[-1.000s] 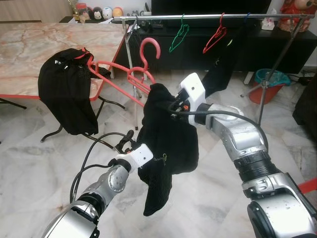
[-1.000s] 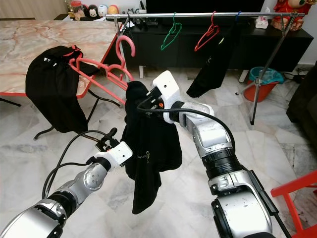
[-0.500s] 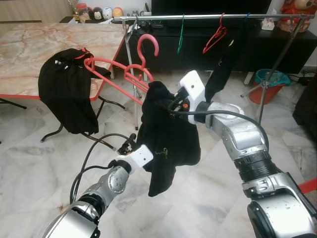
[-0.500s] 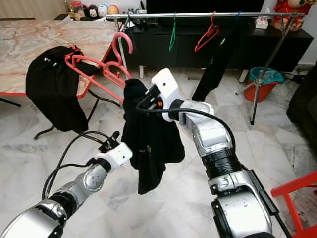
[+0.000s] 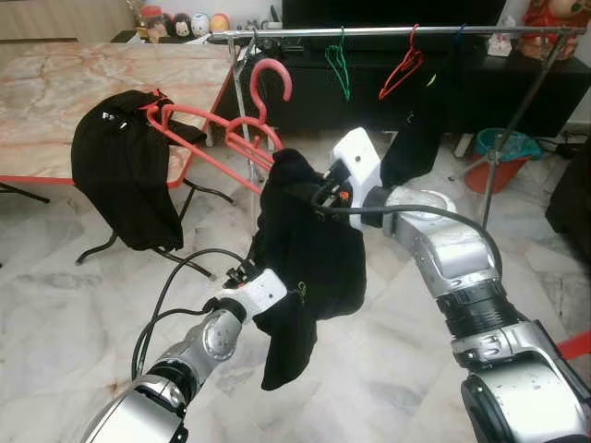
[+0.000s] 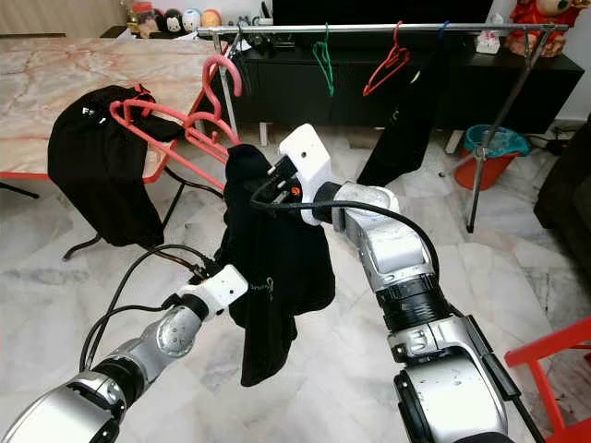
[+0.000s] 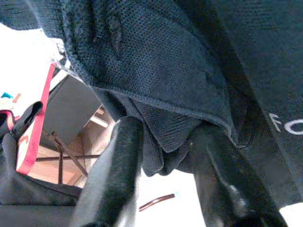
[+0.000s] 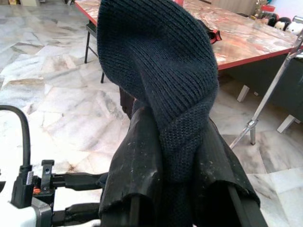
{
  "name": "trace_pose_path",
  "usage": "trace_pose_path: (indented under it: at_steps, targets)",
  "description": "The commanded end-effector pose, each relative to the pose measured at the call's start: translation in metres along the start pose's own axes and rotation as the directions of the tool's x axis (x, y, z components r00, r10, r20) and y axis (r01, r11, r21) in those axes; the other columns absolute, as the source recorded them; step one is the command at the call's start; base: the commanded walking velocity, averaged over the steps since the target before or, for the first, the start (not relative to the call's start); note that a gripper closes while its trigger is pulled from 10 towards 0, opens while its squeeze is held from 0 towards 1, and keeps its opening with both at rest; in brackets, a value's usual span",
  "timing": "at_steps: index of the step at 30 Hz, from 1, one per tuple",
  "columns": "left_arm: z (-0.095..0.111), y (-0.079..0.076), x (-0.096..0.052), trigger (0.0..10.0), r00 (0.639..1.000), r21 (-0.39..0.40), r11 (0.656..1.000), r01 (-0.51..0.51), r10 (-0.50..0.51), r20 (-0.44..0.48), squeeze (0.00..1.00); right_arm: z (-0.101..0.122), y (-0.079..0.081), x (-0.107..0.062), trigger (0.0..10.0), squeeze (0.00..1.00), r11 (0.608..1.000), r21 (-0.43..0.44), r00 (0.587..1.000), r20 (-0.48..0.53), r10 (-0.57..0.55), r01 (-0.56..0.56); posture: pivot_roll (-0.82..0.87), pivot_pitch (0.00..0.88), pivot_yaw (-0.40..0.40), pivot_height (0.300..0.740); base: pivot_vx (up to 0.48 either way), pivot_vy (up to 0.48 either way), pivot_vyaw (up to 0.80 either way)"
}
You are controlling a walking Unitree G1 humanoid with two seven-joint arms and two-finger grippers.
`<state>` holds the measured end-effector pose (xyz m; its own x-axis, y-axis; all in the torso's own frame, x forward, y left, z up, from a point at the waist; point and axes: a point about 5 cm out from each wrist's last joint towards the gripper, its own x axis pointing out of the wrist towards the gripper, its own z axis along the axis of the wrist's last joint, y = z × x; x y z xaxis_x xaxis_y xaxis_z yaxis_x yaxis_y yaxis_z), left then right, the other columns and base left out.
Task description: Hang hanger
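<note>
1. Small white lettering on the black knitted garment [image 5: 309, 254] cannot be read.
2. The right gripper [image 8: 177, 189], arm raised, pinches the garment's top beside a red plastic hanger [image 5: 231, 138].
3. The left gripper [image 7: 163, 146], reaching up, fingers open by its lower fold.

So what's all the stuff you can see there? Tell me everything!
Black garment: one, held up by the right gripper.
Red hanger: one, by the table edge.
Black cloth: one, draped off the marble table.
Clothes rail: one, silver, at the back.
Green hanger: one, on the rail.
Red hanger: one, on the rail.
Red bucket: one, far right.
Right gripper: shut on the garment's top.
Left gripper: open, by its lower edge.
</note>
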<state>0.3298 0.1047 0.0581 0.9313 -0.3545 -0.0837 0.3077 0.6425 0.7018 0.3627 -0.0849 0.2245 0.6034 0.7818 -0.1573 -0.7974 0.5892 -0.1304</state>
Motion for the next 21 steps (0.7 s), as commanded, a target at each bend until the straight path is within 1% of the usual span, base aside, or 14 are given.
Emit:
trace_pose_path:
  at_steps: [1, 14, 21]
  targets:
    - [-0.003, 0.002, 0.0, 0.0, 1.0, -0.017, 1.0, -0.009, 0.009, -0.02, 0.0, 0.016, 0.006, 0.0, 0.0, 0.0, 0.999, -0.036, 0.998, 0.052, 0.028, -0.026, -0.27, 0.012, -0.012, 0.74, 0.0, 0.0, 0.0]
    - [-0.004, 0.002, -0.001, 0.0, 0.999, -0.033, 0.999, -0.029, 0.028, -0.028, 0.0, 0.014, 0.018, 0.001, 0.0, 0.0, 0.995, -0.047, 0.995, 0.051, 0.089, -0.087, -0.27, 0.012, -0.015, 0.74, 0.0, 0.0, 0.0]
    - [-0.005, 0.003, -0.001, 0.0, 0.998, -0.046, 0.998, -0.047, 0.045, -0.04, 0.0, 0.012, 0.021, 0.0, 0.0, 0.0, 0.994, -0.048, 0.994, 0.04, 0.1, -0.098, -0.27, 0.011, -0.016, 0.74, 0.0, 0.0, 0.0]
